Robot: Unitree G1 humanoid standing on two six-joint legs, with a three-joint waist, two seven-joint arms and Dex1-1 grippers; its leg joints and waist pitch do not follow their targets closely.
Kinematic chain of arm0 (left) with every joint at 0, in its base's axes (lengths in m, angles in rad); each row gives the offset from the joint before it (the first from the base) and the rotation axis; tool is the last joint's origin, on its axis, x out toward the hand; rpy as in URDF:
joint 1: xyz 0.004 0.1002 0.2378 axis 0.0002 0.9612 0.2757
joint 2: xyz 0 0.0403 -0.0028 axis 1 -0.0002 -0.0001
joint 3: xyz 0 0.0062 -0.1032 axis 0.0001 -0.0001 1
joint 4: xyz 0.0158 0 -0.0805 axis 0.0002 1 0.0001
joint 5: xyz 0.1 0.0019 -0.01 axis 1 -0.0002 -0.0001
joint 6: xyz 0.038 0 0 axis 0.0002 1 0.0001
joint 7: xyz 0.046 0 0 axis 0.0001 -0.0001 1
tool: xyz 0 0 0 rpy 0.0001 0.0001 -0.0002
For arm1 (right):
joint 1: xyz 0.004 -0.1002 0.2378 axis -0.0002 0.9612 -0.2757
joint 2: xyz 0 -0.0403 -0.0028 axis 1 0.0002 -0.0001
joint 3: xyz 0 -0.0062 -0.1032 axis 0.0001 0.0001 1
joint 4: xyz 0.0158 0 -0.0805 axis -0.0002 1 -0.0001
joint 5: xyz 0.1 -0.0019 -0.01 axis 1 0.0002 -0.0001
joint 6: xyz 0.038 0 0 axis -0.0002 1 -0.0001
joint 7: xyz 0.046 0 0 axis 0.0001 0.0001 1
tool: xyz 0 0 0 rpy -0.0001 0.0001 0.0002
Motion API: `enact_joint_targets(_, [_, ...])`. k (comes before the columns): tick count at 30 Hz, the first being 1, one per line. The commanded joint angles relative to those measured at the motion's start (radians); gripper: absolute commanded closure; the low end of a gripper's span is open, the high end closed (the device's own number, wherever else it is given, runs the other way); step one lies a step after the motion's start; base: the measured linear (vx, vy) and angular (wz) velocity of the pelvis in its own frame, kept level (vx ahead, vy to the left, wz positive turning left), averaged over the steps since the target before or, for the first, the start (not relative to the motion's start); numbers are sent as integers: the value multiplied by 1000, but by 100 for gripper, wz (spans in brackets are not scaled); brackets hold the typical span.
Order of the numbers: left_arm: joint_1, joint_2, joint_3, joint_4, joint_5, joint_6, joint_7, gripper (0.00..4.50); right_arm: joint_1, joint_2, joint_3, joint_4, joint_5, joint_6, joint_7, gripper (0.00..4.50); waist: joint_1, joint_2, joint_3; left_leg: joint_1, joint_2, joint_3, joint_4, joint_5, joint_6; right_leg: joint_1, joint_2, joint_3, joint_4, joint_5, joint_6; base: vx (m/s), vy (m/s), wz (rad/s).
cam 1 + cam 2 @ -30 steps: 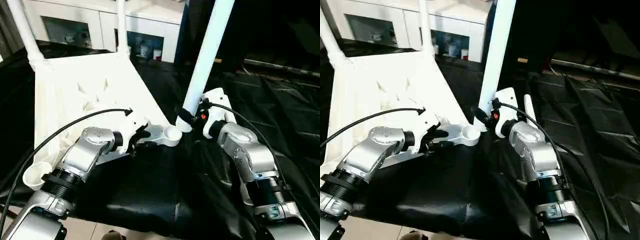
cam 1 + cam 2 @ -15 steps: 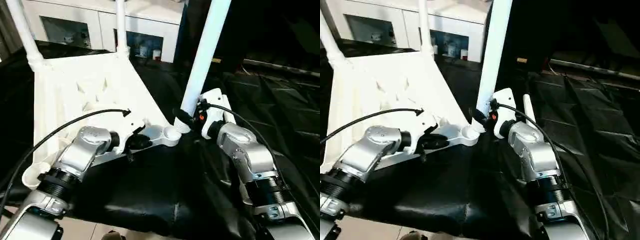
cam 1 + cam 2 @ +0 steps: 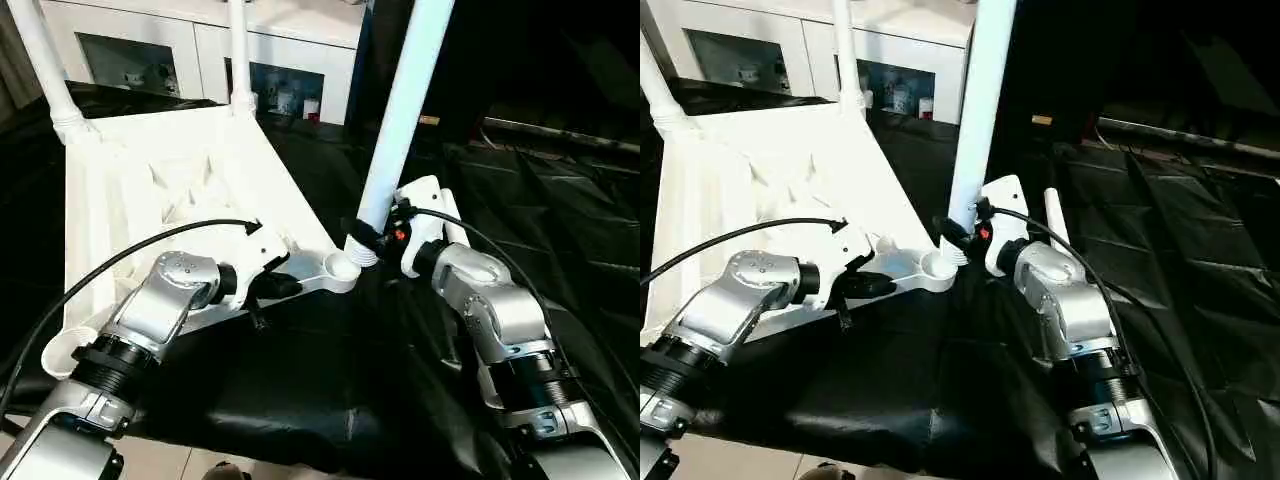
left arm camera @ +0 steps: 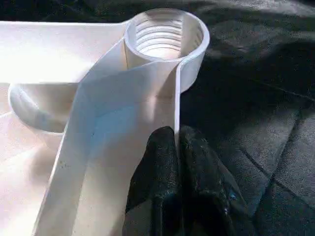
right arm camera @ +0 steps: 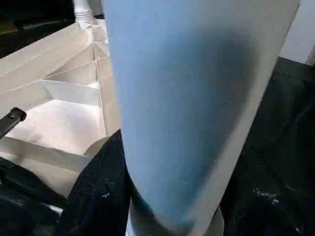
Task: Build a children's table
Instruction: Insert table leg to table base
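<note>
Two legs already stand in the far corner sockets of the children's table [image 3: 190, 190], which lies upside down, ribbed underside up, at left centre of the head views on the black-draped table [image 3: 560, 200]. One fitted leg [image 3: 45, 65] rises at the upper left of the frame, the other [image 3: 238, 50] near top centre. Behind them, a white cabinet [image 3: 290, 50] with glass doors.

Left gripper [image 3: 262, 290], lower left of centre: fingers [image 4: 162, 167] pressed together, pinching the thin upright rim wall of the tabletop just beside the near corner socket [image 4: 165, 34]. Threads visible inside that socket; it is empty.

Right gripper [image 3: 372, 238], centre frame: jaws partly apart, clamped around the lower end of a third leg [image 3: 405, 100]. This leg leans slightly right, running up out of the top edge. Its threaded foot sits just beside the near socket's rim, touching or nearly so; cannot tell which.
</note>
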Motion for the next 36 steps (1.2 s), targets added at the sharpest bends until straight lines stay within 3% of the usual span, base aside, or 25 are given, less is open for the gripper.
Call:
enact_joint_targets(1, [2,6,-16,-8,-2,4,-33,450,-23,-5,0,-44,56,59,73,259,1,28,-78,29,17,-3,-79,-278,-68,40,-50,32,-69,-157,-197,0,0,0])
enact_joint_targets(5, [7,8,-14,-23,-13,-4,-63,450,-22,-17,21,-57,68,91,118,259,2,28,-78,30,17,-2,-79,-270,-62,38,-49,32,-68,-142,-202,0,0,0])
enact_joint_targets(10, [30,19,-20,-70,-35,5,-110,450,-28,-39,71,-24,25,121,138,259,6,27,-76,32,18,-1,-80,-272,-70,36,-51,33,-69,-162,-205,0,0,0])
enact_joint_targets(11, [36,21,-22,-76,-35,-1,-119,450,-24,-44,88,-3,-3,95,134,259,8,26,-76,32,18,-1,-80,-280,-75,34,-52,33,-70,-176,-201,0,0,0])
enact_joint_targets(15, [51,25,-16,-99,-54,-29,-152,450,-21,-45,95,17,-25,92,121,259,8,27,-75,31,18,-3,-82,-298,-80,35,-53,34,-74,-205,-189,0,0,0])
enact_joint_targets(21, [51,24,-12,-93,-44,-36,-150,450,-16,-55,89,19,-15,135,119,259,8,29,-76,32,18,-3,-81,-287,-78,35,-51,33,-70,-178,-193,0,0,0])
enact_joint_targets(31, [49,23,3,-85,-38,-42,-149,450,2,27,-48,154,87,67,103,259,4,35,-77,33,18,-4,-81,-321,-83,35,-53,32,-72,-185,-208,0,0,0])
enact_joint_targets(33, [48,23,7,-83,-39,-43,-148,450,16,31,-57,161,96,52,109,259,5,35,-76,33,17,-4,-81,-327,-81,34,-53,32,-74,-192,-208,0,0,0])
enact_joint_targets(34, [46,24,9,-76,-33,-52,-139,450,49,37,-57,168,95,23,120,259,7,42,-77,33,18,-5,-82,-324,-81,35,-53,32,-72,-186,-207,0,0,0])
enact_joint_targets(36, [45,23,11,-73,-33,-55,-136,450,64,43,-59,173,93,8,125,259,7,40,-77,32,18,-5,-82,-325,-79,36,-53,32,-72,-182,-207,0,0,0])
